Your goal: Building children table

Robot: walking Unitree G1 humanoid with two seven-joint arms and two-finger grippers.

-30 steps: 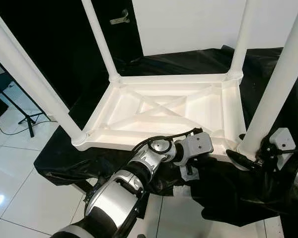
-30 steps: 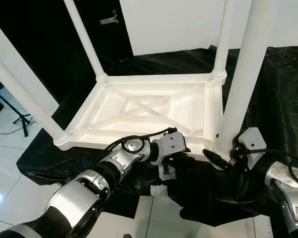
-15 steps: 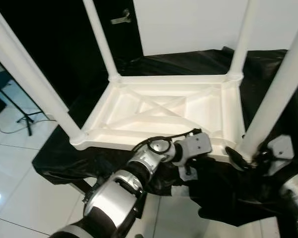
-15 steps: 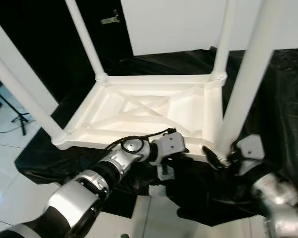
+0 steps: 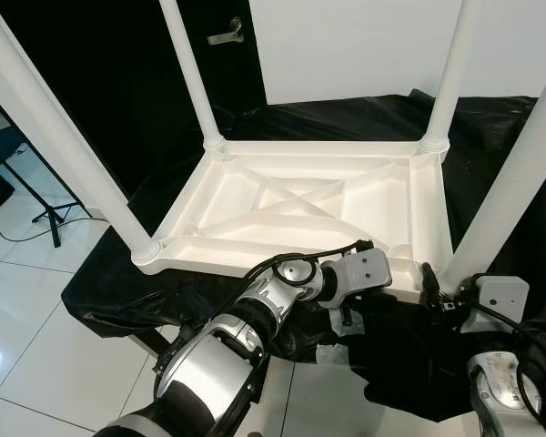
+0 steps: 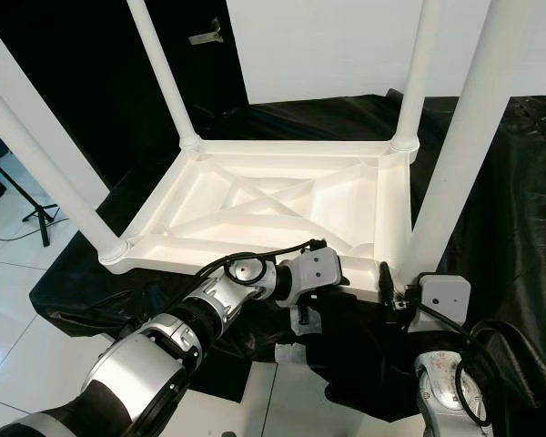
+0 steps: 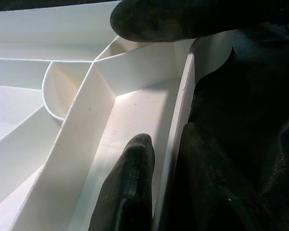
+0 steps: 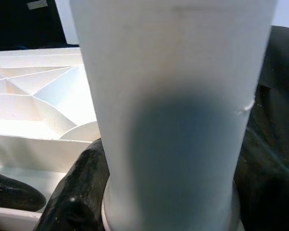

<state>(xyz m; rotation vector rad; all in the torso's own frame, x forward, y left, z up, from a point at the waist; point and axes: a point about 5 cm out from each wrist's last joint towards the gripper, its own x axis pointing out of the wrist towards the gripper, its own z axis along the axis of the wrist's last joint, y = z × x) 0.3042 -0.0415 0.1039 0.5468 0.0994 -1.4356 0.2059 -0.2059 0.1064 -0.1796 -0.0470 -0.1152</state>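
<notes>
Lying upside down on a black cloth [image 5: 491, 137], a white table [image 5: 300, 205] carries no readable writing. The left gripper [image 5: 348, 305] pinches its near rim; the right gripper [image 8: 135, 211] clasps the near right leg [image 5: 510, 182].

Glossy white floor tiles [image 5: 36, 364], white wall [image 5: 346, 45], black door [image 5: 118, 82] (metal handle).

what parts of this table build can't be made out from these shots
- Tops of all four table legs: cut off by the edges of both eye views.
- Right claw around the near right leg: in the right wrist view the leg hides most of the fingers, so the grip is unclear.
- Left claw tips: in the eye views, hidden behind its own wrist and the table rim.
</notes>
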